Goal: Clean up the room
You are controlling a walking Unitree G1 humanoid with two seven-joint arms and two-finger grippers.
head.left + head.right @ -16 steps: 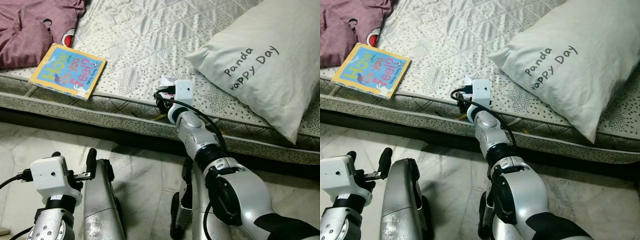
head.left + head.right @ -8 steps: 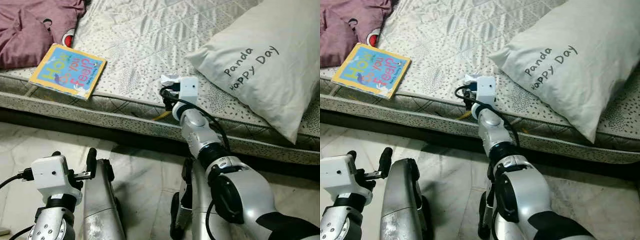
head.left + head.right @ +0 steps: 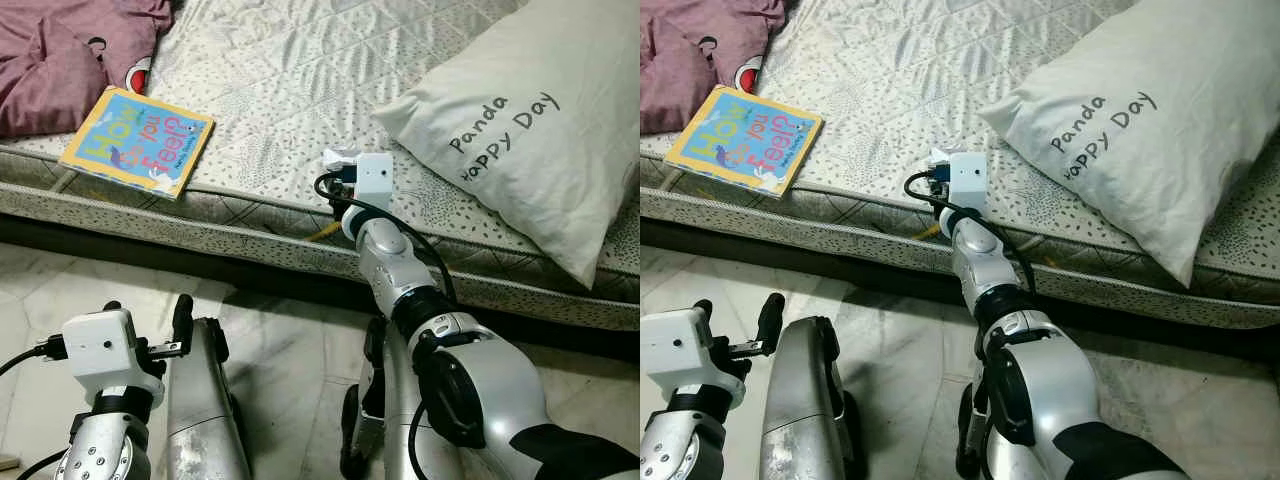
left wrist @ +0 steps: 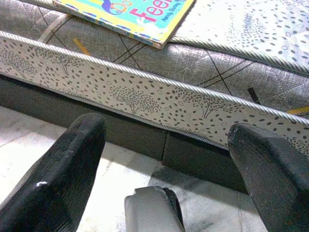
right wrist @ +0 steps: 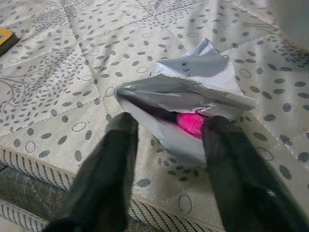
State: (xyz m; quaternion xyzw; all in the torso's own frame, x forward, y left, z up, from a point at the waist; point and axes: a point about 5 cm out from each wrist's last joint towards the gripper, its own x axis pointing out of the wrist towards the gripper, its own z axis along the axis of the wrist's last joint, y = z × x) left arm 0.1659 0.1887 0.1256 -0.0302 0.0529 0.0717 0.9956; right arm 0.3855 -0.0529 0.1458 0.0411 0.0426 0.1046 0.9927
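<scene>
Two black fingers of the right gripper [image 5: 166, 159] stand apart on either side of a crumpled wrapper [image 5: 193, 108], silver outside and pink inside, which lies on the mattress [image 3: 290, 90] close to its front edge. Compared with one second ago, the right arm has moved only slightly, staying at the wrapper, and in the last half second it has shifted only a little. I judge that the reach is nearly finished and that closing on the wrapper is the next step; the wrapper is not yet held.

The left gripper [image 4: 166, 159] hangs low over the floor [image 3: 290, 330] in front of the bed, its fingers wide apart and holding nothing.

The mattress is quilted with a pattern of dots and leaves. A picture book [image 3: 137, 141] lies near the same edge, well apart from the wrapper, with a pink garment [image 3: 60, 60] behind it. A pillow [image 3: 520, 120] with printed words lies just beside the wrapper. The floor is pale marble tile.
</scene>
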